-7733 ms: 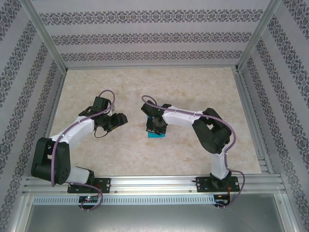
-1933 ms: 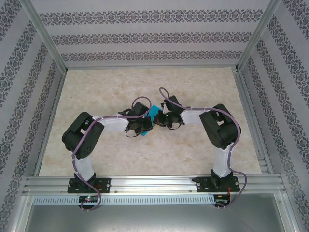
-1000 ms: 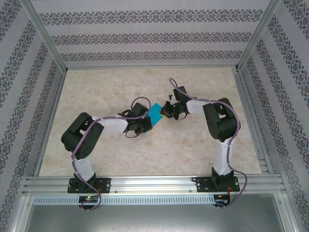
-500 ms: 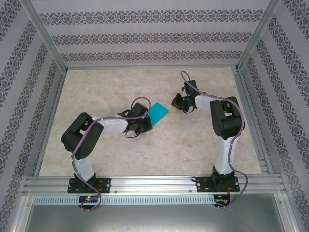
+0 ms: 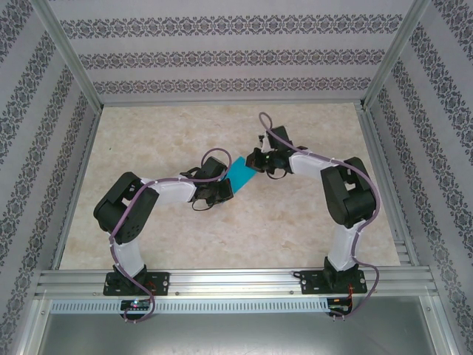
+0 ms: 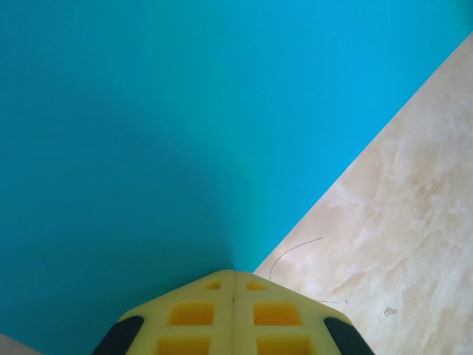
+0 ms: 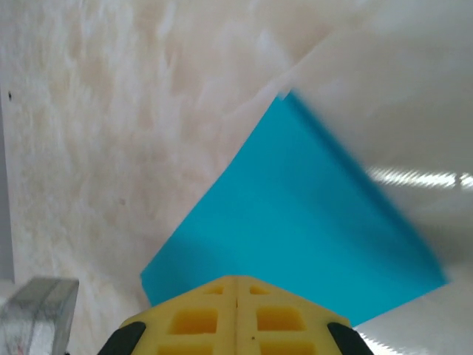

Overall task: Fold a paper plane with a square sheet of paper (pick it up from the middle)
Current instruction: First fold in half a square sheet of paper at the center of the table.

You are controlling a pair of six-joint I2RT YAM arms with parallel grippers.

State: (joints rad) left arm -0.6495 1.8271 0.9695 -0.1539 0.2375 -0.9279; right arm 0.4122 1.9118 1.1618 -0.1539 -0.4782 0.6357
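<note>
The left gripper (image 6: 233,278) has its two yellow fingers pressed together. The closed tip rests on the near-left part of the cyan sheet of paper (image 6: 148,133). I judge this to be a hold-down and not a pinch (the sheet is seen flat-on, not between the fingers). The right gripper (image 7: 236,282) is also closed, with nothing between its fingers. Its tip is at the opposite edge of the sheet; whether it touches, I cannot tell. In the top view the sheet lies between both grippers, near the middle of the marble-patterned table (image 5: 148,133).

The step in hand seems to be making or sharpening a fold. To do it well, the left tip should pin the paper without sliding, while the right tip runs along the crease with light, even pressure. Too much push can shift or tear the thin paper.
</note>
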